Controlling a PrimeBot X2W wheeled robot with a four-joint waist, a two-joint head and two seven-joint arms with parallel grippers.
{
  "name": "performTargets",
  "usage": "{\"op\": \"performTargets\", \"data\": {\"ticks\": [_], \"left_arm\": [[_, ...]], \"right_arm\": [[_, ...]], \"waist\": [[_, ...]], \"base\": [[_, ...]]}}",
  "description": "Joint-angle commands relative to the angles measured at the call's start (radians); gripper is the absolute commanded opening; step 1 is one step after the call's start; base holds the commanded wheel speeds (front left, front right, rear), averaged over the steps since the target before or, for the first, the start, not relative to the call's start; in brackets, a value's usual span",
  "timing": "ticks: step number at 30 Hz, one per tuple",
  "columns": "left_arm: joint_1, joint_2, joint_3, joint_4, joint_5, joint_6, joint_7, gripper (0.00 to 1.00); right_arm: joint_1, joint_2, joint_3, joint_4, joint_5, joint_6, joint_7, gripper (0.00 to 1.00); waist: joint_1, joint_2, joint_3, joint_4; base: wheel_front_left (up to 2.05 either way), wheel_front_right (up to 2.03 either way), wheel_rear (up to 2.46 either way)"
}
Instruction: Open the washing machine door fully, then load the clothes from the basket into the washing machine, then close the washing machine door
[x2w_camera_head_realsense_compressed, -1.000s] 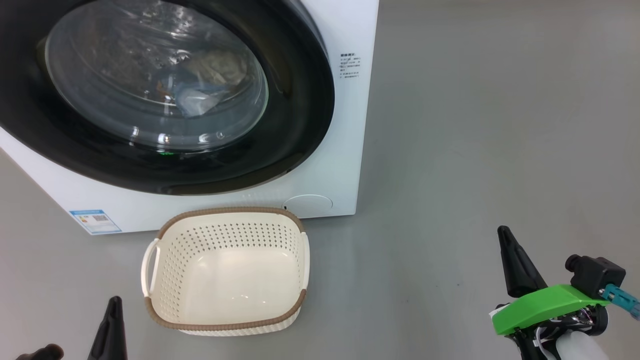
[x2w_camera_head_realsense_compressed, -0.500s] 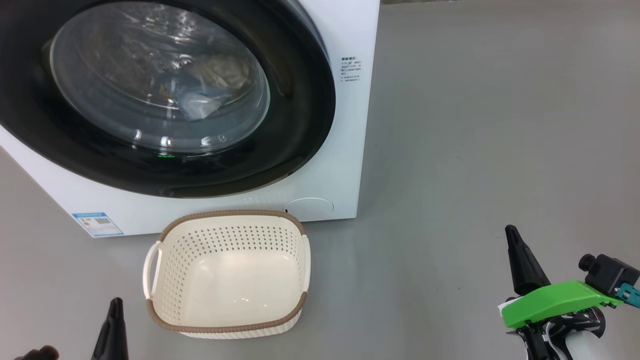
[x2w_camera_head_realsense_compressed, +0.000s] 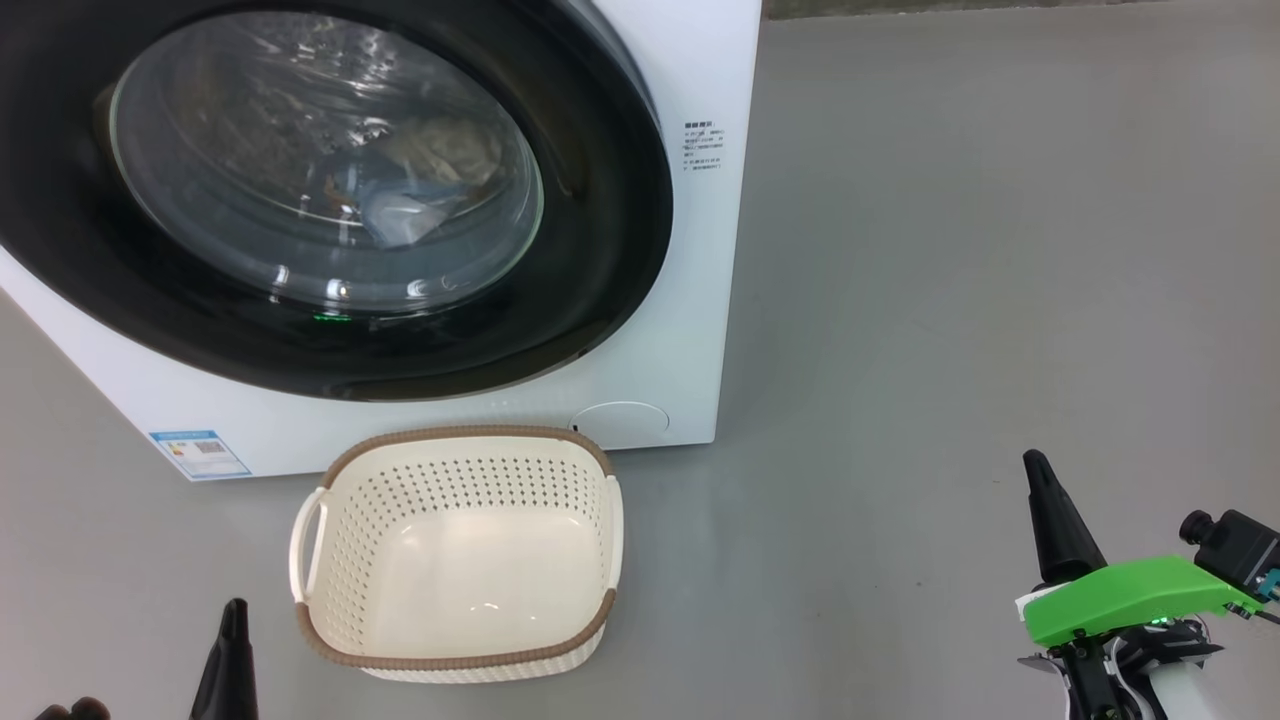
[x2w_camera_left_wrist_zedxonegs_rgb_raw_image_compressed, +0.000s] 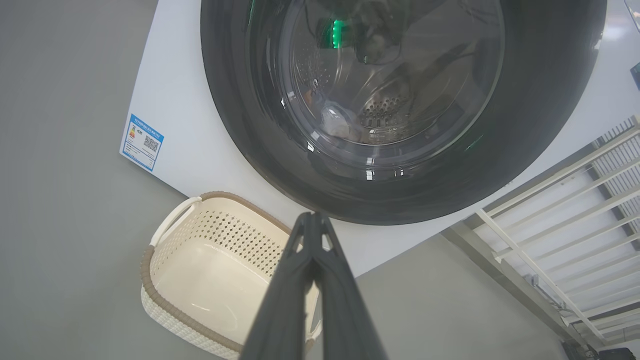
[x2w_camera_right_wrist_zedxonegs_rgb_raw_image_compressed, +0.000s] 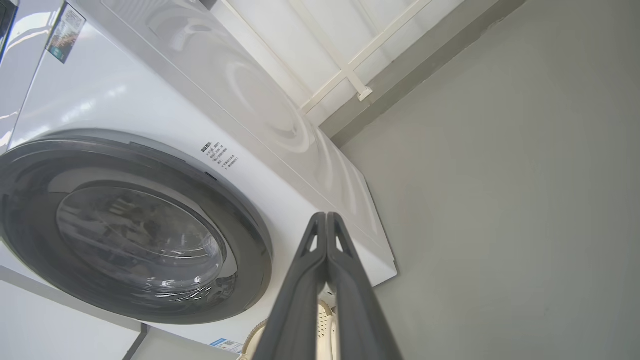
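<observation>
Left wrist: washing machine door (x2w_camera_left_wrist_zedxonegs_rgb_raw_image_compressed: 240, 125) ahead of the jaws runs off the top edge; basket (x2w_camera_left_wrist_zedxonegs_rgb_raw_image_compressed: 220, 237) just left of them loses its right side behind left gripper (x2w_camera_left_wrist_zedxonegs_rgb_raw_image_compressed: 312, 220). Clothes (x2w_camera_left_wrist_zedxonegs_rgb_raw_image_compressed: 337, 124) beyond the jaw tips are a glare-smeared blob behind glass, prints unreadable; blue label (x2w_camera_left_wrist_zedxonegs_rgb_raw_image_compressed: 142, 142) far left of the jaws too small to read. Right wrist: basket mostly hidden behind right gripper (x2w_camera_right_wrist_zedxonegs_rgb_raw_image_compressed: 326, 217), cut by bottom edge.
</observation>
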Motion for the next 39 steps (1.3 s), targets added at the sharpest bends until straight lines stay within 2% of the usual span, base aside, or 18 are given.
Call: {"op": "performTargets", "data": {"ticks": [1,39], "left_arm": [[-0.044,0.01,0.023,-0.028,-0.026,0.0,0.003,0.0],[-0.074,-0.04,0.061,-0.041,-0.376,0.0,0.116,0.0]], "right_arm": [[-0.008,-0.005,-0.002,-0.03,0.024,-0.001,0.008,0.0],[0.01,0.013,-0.066,-0.061,0.401,-0.002,0.12,0.0]], "waist": [[0.0,0.0,-0.001,0.0],[0.0,0.0,-0.032,0.007]], "base": [[0.0,0.0,0.0],[0.0,0.0,0.0]]}}
